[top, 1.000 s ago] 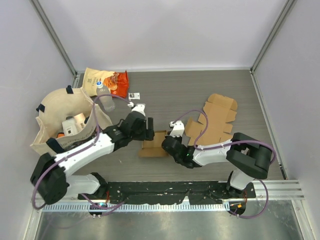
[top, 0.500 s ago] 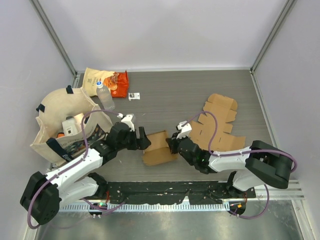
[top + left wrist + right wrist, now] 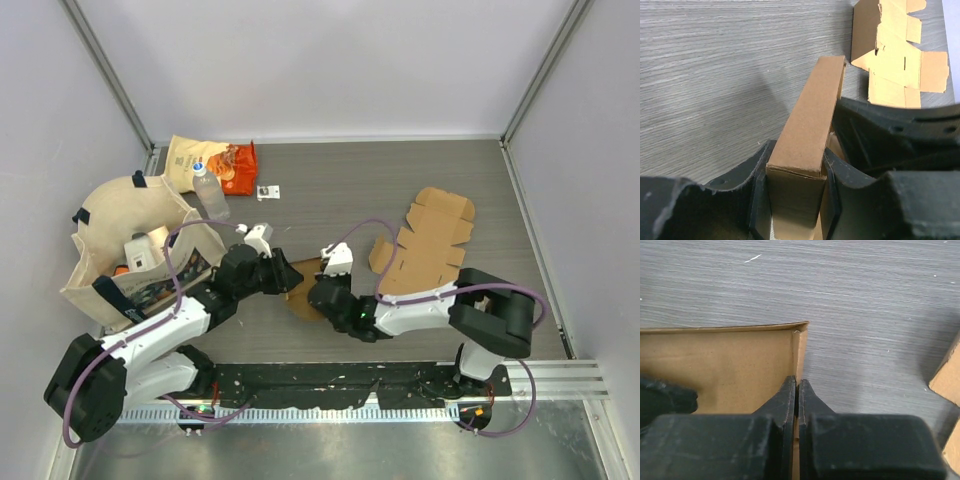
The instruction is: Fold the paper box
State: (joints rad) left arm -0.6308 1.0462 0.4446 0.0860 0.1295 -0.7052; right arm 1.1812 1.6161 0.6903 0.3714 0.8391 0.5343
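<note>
Left wrist view: left claw (image 3: 796,172) clamps a doubled wall of the paper box (image 3: 810,115), near the flat cardboard blank (image 3: 430,240); right claw (image 3: 796,390) pinches its corner edge. Wall-folding seems underway; next likely needs that wall creased firmly.

We see a table (image 3: 340,185) of grey wood-grain board, its grain running side to side. 3 plain, pale walls close it in: the back wall (image 3: 330,60), the left wall (image 3: 45,120) and the right wall (image 3: 595,150). 2 metal posts slant along the back corners, the left post (image 3: 104,65) and the right post (image 3: 542,70). At the near edge we find a black plate (image 3: 330,378), a ribbed aluminium rail (image 3: 340,412) and a brushed metal sheet (image 3: 330,452). The light is soft and even, and shadows are faint.
</note>
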